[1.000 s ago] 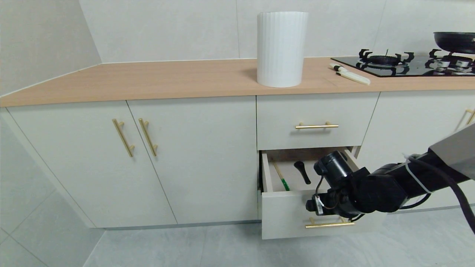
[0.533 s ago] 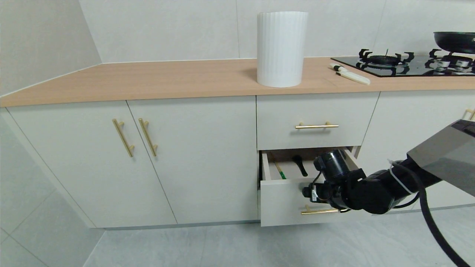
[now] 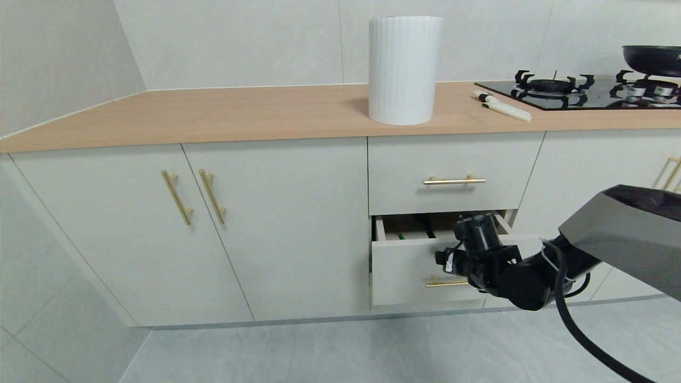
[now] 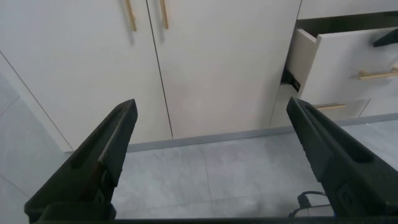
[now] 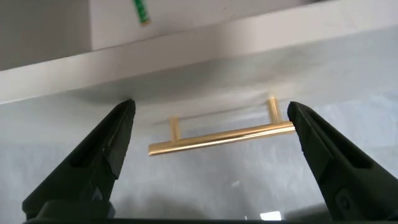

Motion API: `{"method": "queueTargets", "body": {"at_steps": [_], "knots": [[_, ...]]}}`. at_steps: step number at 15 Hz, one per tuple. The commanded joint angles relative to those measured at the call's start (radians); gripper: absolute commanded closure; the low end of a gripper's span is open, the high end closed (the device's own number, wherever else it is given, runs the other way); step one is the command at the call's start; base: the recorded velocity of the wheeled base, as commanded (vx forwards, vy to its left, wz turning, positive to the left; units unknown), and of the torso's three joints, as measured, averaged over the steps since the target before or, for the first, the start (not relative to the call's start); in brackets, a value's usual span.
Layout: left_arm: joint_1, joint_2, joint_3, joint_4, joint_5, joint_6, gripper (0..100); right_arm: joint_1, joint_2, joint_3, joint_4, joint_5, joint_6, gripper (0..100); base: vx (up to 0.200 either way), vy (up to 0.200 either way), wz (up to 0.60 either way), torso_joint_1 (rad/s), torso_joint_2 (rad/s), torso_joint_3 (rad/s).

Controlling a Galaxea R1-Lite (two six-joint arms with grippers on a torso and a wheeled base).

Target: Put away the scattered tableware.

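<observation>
One white ribbed canister (image 3: 405, 69) stands on the tabletop (image 3: 239, 114). There are two pale utensils (image 3: 505, 110), one hob (image 3: 580, 96) with two burner grates (image 3: 550, 83), and one black pan (image 3: 652, 57). Below are three drawers (image 3: 444, 157) and two left cupboard doors (image 3: 106, 234), each with one gold handle (image 3: 454, 181). One green-tipped stick (image 5: 140, 9) shows in the open drawer.

Wooden countertop (image 3: 239, 111): a white ribbed canister (image 3: 404, 69) is stood upright on it; a pale knife (image 3: 503, 109) is laid flat between canister and black hob (image 3: 585, 100). A dark pan (image 3: 652, 57) is borne on the hob.
</observation>
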Motion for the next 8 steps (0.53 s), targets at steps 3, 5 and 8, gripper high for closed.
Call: {"method": "queueTargets", "body": {"at_steps": [3, 5, 8], "knots": [[0.0, 0.0, 0.0, 0.0, 0.0, 0.0, 0, -0.018, 0.089, -0.031, -0.104, -0.023, -0.004, 0, 0.0, 0.0, 0.0, 0.0, 0.0, 0.0], [0.0, 0.0, 0.0, 0.0, 0.0, 0.0, 0, -0.032, 0.106, -0.054, -0.105, -0.032, -0.003, 0, 0.0, 0.0, 0.0, 0.0, 0.0, 0.0], [0.0, 0.0, 0.0, 0.0, 0.0, 0.0, 0, -0.055, 0.133, -0.094, -0.105, -0.045, 0.0, 0, 0.0, 0.0, 0.0, 0.0, 0.0, 0.0]]}}
